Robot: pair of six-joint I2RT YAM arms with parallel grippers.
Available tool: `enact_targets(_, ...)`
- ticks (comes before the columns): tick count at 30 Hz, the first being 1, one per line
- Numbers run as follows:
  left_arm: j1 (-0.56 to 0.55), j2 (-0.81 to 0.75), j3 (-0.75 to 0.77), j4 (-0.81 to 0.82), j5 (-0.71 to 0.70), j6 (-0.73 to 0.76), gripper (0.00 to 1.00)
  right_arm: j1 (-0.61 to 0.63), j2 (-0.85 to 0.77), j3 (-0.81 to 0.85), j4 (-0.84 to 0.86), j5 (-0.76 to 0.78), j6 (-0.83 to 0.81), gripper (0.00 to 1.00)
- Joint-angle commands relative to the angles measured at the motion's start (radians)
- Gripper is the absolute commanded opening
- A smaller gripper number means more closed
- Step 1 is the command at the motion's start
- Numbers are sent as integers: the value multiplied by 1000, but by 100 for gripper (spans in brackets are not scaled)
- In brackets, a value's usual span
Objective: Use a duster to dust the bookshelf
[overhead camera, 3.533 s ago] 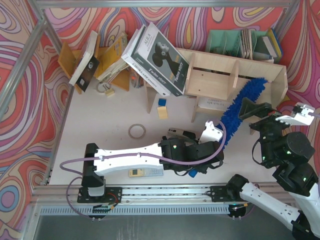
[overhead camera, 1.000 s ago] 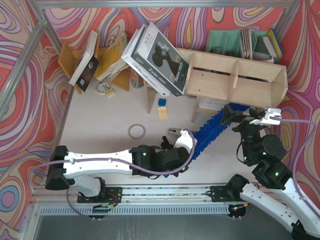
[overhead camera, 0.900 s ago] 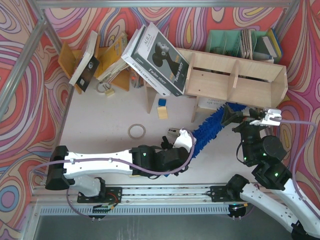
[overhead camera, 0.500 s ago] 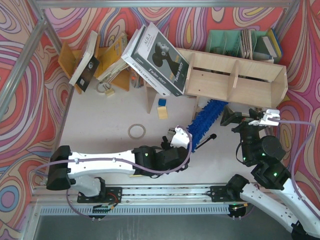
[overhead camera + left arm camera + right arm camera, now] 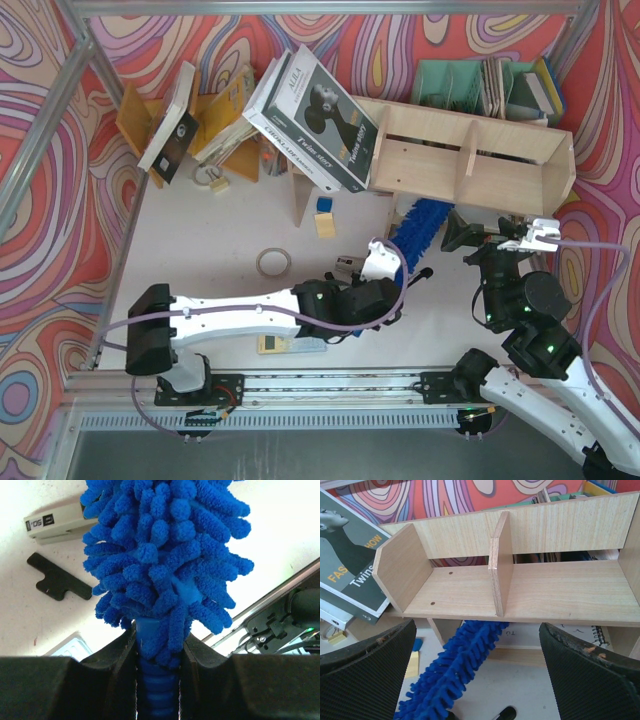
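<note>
The pale plywood bookshelf (image 5: 470,150) stands at the back right, and its open compartments fill the right wrist view (image 5: 545,587). The bright blue fluffy duster (image 5: 420,225) slants up from my left gripper (image 5: 388,262), its far end tucked under the shelf's lower board (image 5: 470,650). In the left wrist view my left gripper (image 5: 159,647) is shut on the duster's ribbed blue handle (image 5: 157,685), with the fluffy head (image 5: 165,545) above the fingers. My right gripper (image 5: 497,232) hovers just in front of the shelf, open and holding nothing (image 5: 477,675).
A stack of large books (image 5: 315,115) leans on the shelf's left end. An orange rack (image 5: 225,120) stands at the back left and a green organiser (image 5: 480,85) behind the shelf. A tape ring (image 5: 273,262), a stapler (image 5: 55,522), small blocks (image 5: 324,215) and a black pen (image 5: 420,272) lie on the table.
My left arm has moved down and to the left. The duster has swung steeper, with its head further under the shelf. The right arm has also moved down and to the left.
</note>
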Motion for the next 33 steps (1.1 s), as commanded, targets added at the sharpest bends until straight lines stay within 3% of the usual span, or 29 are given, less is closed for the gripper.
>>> enact_targets(1, 28, 55, 113, 54, 29, 54, 0, 1, -15, -11, 37, 16, -7, 99)
enact_targets(11, 31, 261, 363, -56, 175, 144, 0, 1, -32, -16, 37, 18, -10, 99)
enact_targets(26, 52, -83, -11, 31, -75, -1, 0, 1, -34, -18, 36, 23, -14, 99)
enact_targets(33, 53, -113, -42, 27, -98, -65, 0, 1, -32, -19, 37, 24, -14, 99)
